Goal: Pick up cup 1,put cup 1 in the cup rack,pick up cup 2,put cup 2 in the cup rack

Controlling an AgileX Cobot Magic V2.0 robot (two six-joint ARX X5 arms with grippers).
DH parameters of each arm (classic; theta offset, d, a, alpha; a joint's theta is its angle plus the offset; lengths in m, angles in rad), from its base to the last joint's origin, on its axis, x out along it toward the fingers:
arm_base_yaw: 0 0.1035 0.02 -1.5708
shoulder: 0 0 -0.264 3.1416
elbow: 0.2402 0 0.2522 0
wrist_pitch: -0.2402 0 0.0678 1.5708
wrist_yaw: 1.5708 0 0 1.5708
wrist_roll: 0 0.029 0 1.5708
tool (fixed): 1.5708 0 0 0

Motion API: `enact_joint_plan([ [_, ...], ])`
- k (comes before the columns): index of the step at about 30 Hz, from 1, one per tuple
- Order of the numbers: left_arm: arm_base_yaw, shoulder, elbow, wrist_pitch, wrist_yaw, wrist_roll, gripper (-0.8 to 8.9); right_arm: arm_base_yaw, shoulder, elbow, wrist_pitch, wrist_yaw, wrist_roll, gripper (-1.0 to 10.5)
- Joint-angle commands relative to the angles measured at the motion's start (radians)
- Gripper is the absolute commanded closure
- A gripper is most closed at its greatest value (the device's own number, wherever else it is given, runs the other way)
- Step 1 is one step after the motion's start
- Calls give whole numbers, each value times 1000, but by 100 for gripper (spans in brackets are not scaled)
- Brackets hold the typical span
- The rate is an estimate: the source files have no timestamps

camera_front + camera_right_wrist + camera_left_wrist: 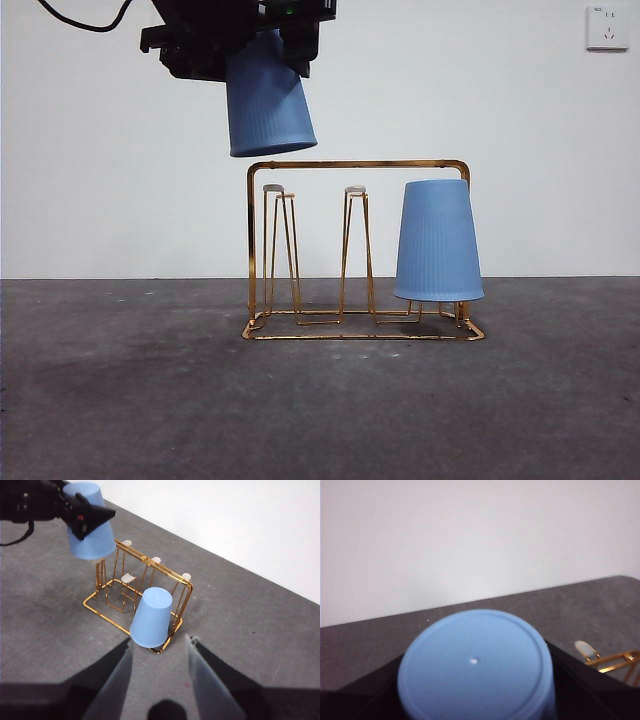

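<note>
From the front, I have the left hand (262,50) high above the cup rack (360,250), clamped on cup 2 (268,100), which hangs mouth-down and a little tilted over the rack's end with bare prongs. Cup 1 (438,242) already sits inverted on a prong at the other end. The rack stands on the grey table (120,400). I judge these ribbed blue cups light and thin-walled, probably plastic, so they could flex or slip under a hard squeeze; gripping near the closed base, as now, looks sound to me.

Through the left wrist camera, the closed bottom of cup 2 (476,665) fills the lower view, the black jaws pressing on either side of it. One pale prong tip (586,650) shows just beyond.

Through the right wrist camera, the right hand (159,675) waits well back from the rack (140,587), jaws partly open and holding nothing. From here I see cup 2 (92,530) held above the far end and cup 1 (152,617) seated at the near end.
</note>
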Motion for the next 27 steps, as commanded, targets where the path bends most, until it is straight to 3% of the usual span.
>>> enact_joint_plan([
  [1,9,19,-8,3,3,-6,820,-1,-2,-7,6,0,18,761],
  [14,6,69,-8,-56,3,-21,820,-1,-2,-7,7,0,18,761],
  [27,-7,150,-9,-98,3,-101,820,-1,-2,-7,7,-1,18,761],
])
